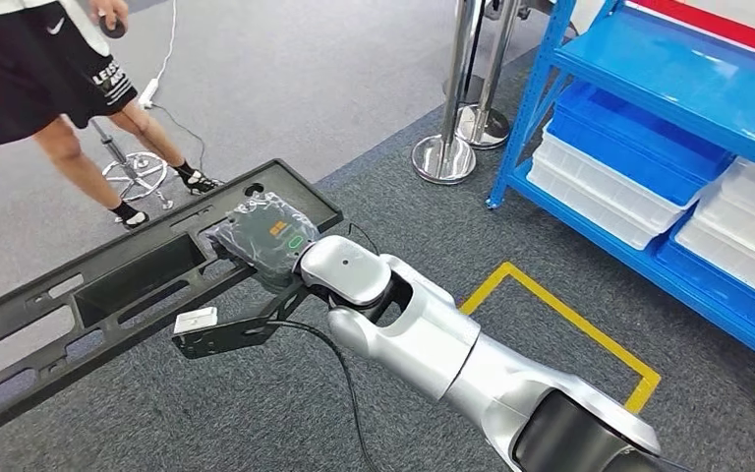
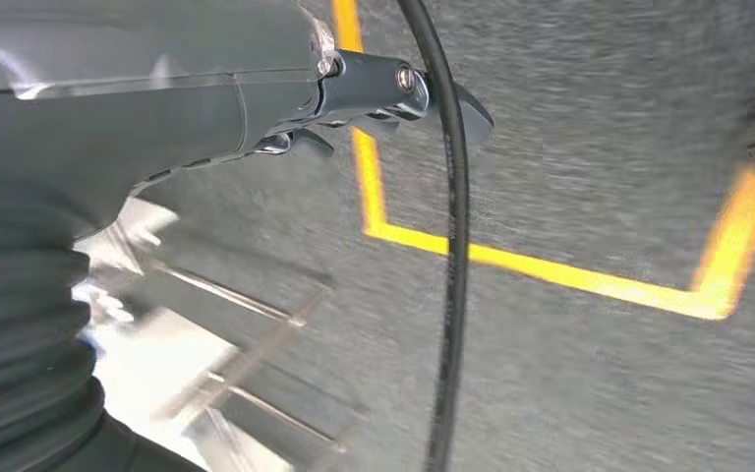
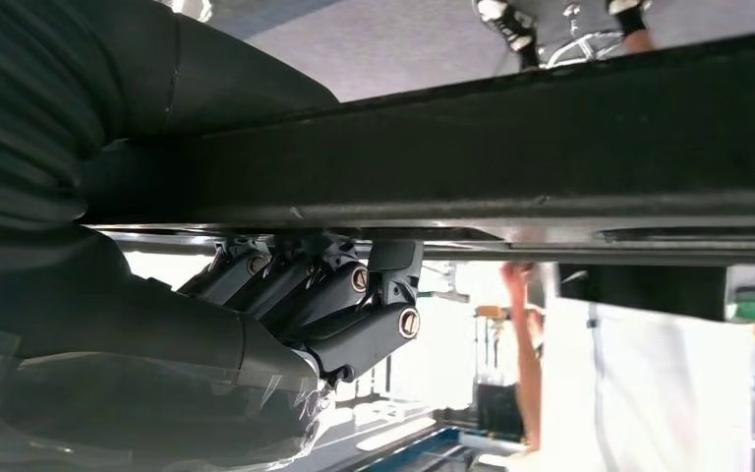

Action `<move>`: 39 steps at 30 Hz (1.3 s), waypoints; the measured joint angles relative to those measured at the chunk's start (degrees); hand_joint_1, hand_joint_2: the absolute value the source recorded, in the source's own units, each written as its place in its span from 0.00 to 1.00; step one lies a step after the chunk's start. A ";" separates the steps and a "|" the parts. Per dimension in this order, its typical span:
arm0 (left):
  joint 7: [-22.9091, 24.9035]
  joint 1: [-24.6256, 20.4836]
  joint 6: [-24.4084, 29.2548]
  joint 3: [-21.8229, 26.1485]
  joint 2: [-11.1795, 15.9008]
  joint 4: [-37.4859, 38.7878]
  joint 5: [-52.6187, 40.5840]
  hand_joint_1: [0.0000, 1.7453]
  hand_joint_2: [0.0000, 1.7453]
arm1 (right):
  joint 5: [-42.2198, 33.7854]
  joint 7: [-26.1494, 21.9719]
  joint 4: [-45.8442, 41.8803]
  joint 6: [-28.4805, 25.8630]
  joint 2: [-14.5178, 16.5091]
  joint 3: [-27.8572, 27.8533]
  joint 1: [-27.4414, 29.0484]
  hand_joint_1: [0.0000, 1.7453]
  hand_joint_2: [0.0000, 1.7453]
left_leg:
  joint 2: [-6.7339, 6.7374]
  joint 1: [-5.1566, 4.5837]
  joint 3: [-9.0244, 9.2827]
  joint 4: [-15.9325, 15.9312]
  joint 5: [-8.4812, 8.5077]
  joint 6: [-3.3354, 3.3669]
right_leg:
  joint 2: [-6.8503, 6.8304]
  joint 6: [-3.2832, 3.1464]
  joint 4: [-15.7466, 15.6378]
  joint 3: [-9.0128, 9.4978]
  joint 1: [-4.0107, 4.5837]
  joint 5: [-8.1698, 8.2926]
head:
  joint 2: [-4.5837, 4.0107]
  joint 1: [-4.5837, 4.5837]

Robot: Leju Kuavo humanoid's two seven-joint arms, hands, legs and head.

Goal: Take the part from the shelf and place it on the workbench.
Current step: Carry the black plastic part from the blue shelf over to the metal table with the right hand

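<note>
The part (image 1: 211, 202) is a long black plastic panel with several cut-outs, stretching from the lower left toward the middle of the head view, above the carpet. My right hand (image 1: 265, 236), wrapped in clear film, grips its near long edge near the right end. In the right wrist view the dark fingers (image 3: 354, 295) curl against the top face of the black part (image 3: 551, 147). My left hand (image 2: 256, 88) hangs over the grey carpet with a dark finger stretched out and nothing in it.
A blue shelf (image 1: 649, 69) with white bins (image 1: 600, 187) stands at the right. Two chrome stanchion bases (image 1: 444, 157) sit beside it. Yellow floor tape (image 1: 560, 315) marks a rectangle under my arm. A person (image 1: 39, 69) stands at the upper left by a stool base (image 1: 138, 172).
</note>
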 joint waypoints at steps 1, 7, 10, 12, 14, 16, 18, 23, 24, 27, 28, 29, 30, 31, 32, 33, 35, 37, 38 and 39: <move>-0.25 0.19 -0.15 0.80 0.02 0.00 -0.13 0.00 1.00 | -0.03 0.17 -0.08 -0.03 -0.07 -0.01 -0.03 0.96 1.00 | 0.04 -0.21 0.12 -0.46 -0.16 0.53 | -0.46 0.29 0.04 0.02 0.15 -0.09 | 0.00 0.01; -0.77 1.30 -0.58 3.45 0.30 0.00 -0.42 0.00 1.00 | -0.13 0.46 -0.38 -0.10 -0.77 -0.03 0.02 0.96 1.00 | -2.89 -0.02 -0.26 -1.34 0.87 2.87 | 3.88 1.49 7.39 -3.03 -0.34 -5.10 | 0.00 0.02; -0.72 1.23 -0.74 4.19 0.30 0.00 -0.13 0.00 1.00 | -0.15 0.53 -0.38 -0.10 -1.43 -0.03 0.43 0.96 1.00 | -4.98 -0.28 -0.69 -1.25 1.09 3.22 | 5.44 1.35 16.03 -7.46 -0.41 -7.95 | 0.00 0.02; -0.78 1.79 -1.18 5.13 0.38 0.00 0.78 0.00 1.00 | -0.03 0.86 -0.45 -0.18 -1.96 -0.10 0.68 0.96 1.00 | -6.50 -0.41 -0.82 -1.05 1.13 3.24 | 5.98 0.97 13.03 -6.28 -0.39 -4.99 | 0.00 0.02; -1.24 2.87 -1.78 6.62 0.46 0.00 2.50 0.00 1.00 | 0.28 1.38 -1.06 -0.60 -3.32 -0.62 1.08 0.96 1.00 | -8.01 -0.49 -1.01 -0.80 1.17 3.04 | 8.80 0.29 5.54 -2.85 -0.47 -1.14 | 0.00 0.01; -2.02 4.45 -2.07 8.48 0.55 0.00 4.48 0.00 1.00 | 0.69 1.65 -2.62 -1.33 -5.85 -2.08 2.17 0.96 1.00 | -9.49 -0.29 -1.47 -0.65 1.39 2.50 | 10.98 0.06 1.12 -0.93 -0.41 0.34 | 0.00 0.01; -2.73 6.68 -2.09 10.23 0.61 0.00 5.91 0.00 1.00 | 1.20 1.58 -4.80 -1.79 -8.92 -4.27 3.76 0.96 1.00 | -11.04 0.11 -1.82 -0.85 1.75 1.70 | 10.09 0.07 0.35 -0.59 -0.18 0.35 | 0.00 0.01; -3.34 10.11 -2.08 12.57 0.93 0.00 6.77 0.00 1.00 | 2.43 1.56 -8.83 -1.36 -13.79 -7.82 6.21 0.96 1.00 | -4.13 0.04 -6.21 8.41 -3.56 0.63 | 6.14 -0.67 -1.22 0.24 -0.36 1.13 | 0.00 0.00; -3.47 10.05 -2.07 12.79 0.98 0.00 6.75 0.00 1.00 | 2.67 1.58 -9.50 -1.08 -14.18 -8.05 6.51 0.96 1.00 | -3.47 0.11 -7.67 11.85 -5.03 0.34 | 5.16 -0.73 -1.19 0.24 -0.28 1.06 | 0.00 0.01; -3.95 10.14 -2.06 13.21 1.21 0.00 6.56 0.00 1.00 | 3.45 1.79 -11.08 0.02 -14.79 -8.35 7.01 0.96 1.00 | -2.63 0.20 -6.59 11.65 -3.95 -0.05 | 2.54 -0.59 -0.97 0.30 -0.16 0.67 | 0.00 0.00; -4.10 10.25 -2.06 13.23 1.40 0.00 6.46 0.00 1.00 | 3.65 1.90 -11.58 0.37 -14.91 -8.38 7.00 0.96 1.00 | -1.79 0.16 -4.26 7.83 -2.31 0.00 | 1.81 -0.45 -0.85 0.39 -0.12 0.47 | 0.00 0.00; -4.25 10.31 -2.06 13.24 1.62 0.00 6.33 0.00 1.00 | 3.84 2.02 -12.07 0.64 -15.01 -8.47 6.91 0.96 1.00 | -0.62 -0.11 -2.02 4.11 -1.15 0.27 | 1.09 -0.24 -0.72 0.46 0.05 0.24 | 0.00 0.00; -4.45 10.33 -2.11 13.23 1.83 0.00 6.23 0.00 1.00 | 3.97 2.10 -12.48 0.89 -15.09 -8.57 6.76 0.96 1.00 | 0.28 -0.37 -0.45 1.25 -0.38 0.72 | 0.43 -0.01 -0.59 0.53 0.21 0.04 | 0.00 0.00; -4.64 10.35 -2.19 13.23 2.02 0.00 6.19 0.00 1.00 | 4.06 2.16 -12.80 1.09 -15.18 -8.70 6.59 0.96 1.00 | 0.85 -0.63 0.31 -0.29 -0.11 1.21 | -0.19 0.21 -0.51 0.58 0.37 -0.11 | 0.00 0.01; -4.80 10.40 -2.30 13.24 2.18 0.00 6.15 0.00 1.00 | 4.09 2.17 -13.03 1.23 -15.28 -8.84 6.43 0.96 1.00 | 0.64 -0.89 0.29 -0.59 -0.20 1.72 | -0.80 0.44 -0.50 0.62 0.48 -0.20 | 0.00 0.01; -4.92 10.55 -2.43 13.24 2.28 0.00 6.14 0.00 1.00 | 4.09 2.17 -13.19 1.37 -15.37 -8.97 6.30 0.96 1.00 | -0.09 -0.93 0.12 -0.74 -0.05 2.13 | -1.37 0.67 -0.51 0.70 0.48 -0.27 | 0.00 0.01; -5.00 10.94 -2.63 13.24 2.44 0.00 6.16 0.00 1.00 | 4.10 2.16 -13.50 1.58 -15.66 -9.32 6.14 0.96 1.00 | -1.38 -0.72 0.15 -1.18 0.25 2.86 | -0.22 1.26 0.31 0.54 0.22 -1.17 | 0.00 0.01; -5.03 11.03 -2.74 13.24 2.55 0.00 6.23 0.00 1.00 | 4.10 2.16 -13.68 1.70 -16.16 -9.84 6.03 0.96 1.00 | -2.51 -0.48 0.21 -1.63 0.62 3.57 | 3.21 1.58 4.88 -1.49 -0.12 -4.09 | 0.00 0.02; -5.07 10.96 -2.75 13.24 2.60 0.00 6.27 0.00 1.00 | 4.10 2.16 -13.69 1.73 -16.47 -10.07 6.03 0.96 1.00 | -3.14 -0.52 0.12 -1.67 0.70 3.77 | 4.58 1.57 8.74 -3.40 -0.18 -6.03 | 0.00 0.02; -5.10 10.90 -2.75 13.24 2.64 0.00 6.31 0.00 1.00 | 4.10 2.19 -13.68 1.77 -16.78 -10.24 6.08 0.96 1.00 | -3.82 -0.55 0.03 -1.66 0.75 3.88 | 5.23 1.57 12.65 -5.38 -0.22 -7.58 | 0.00 0.02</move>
